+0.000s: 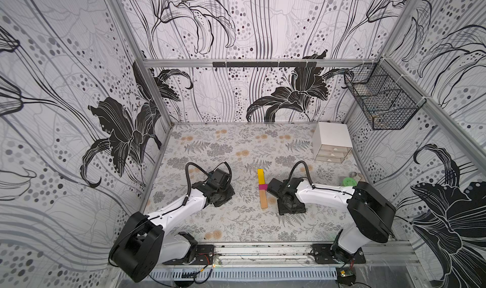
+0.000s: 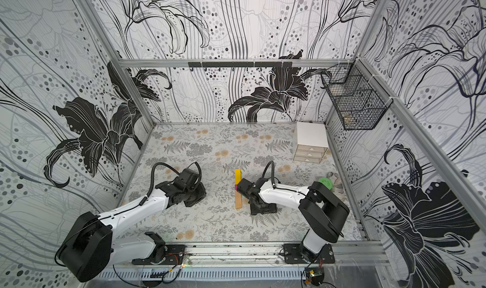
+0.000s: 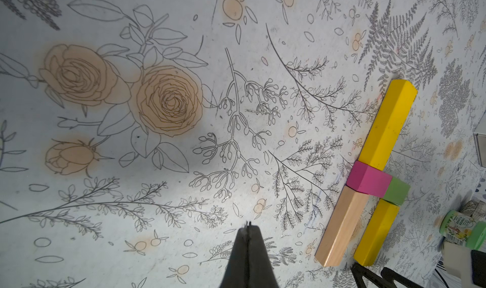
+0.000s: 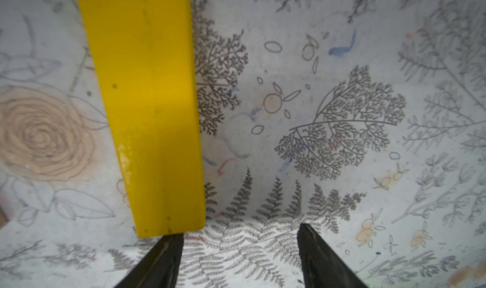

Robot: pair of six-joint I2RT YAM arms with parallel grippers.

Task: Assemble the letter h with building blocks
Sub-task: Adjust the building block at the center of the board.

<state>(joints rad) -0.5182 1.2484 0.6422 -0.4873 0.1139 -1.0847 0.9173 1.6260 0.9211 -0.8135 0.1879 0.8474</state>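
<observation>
The letter h (image 3: 368,180) is lying assembled on the tabletop (image 3: 184,221). The right end effector (image 4: 240,231), spread and empty, is being held beside a yellow block (image 4: 147,110), which could be nudged askew in withdrawal; the left end effector (image 3: 248,224) is shut, empty.

The tan block (image 3: 342,228) is bare matt wood. A yellow block (image 4: 147,110) wears smooth, slightly glossy paint. The surface (image 3: 105,194) looks matt and scuffed.

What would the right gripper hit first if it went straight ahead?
Probably the yellow block: one finger of the open right gripper lines up with its near end. Ahead of the gap is bare mat. Height is unclear.
</observation>
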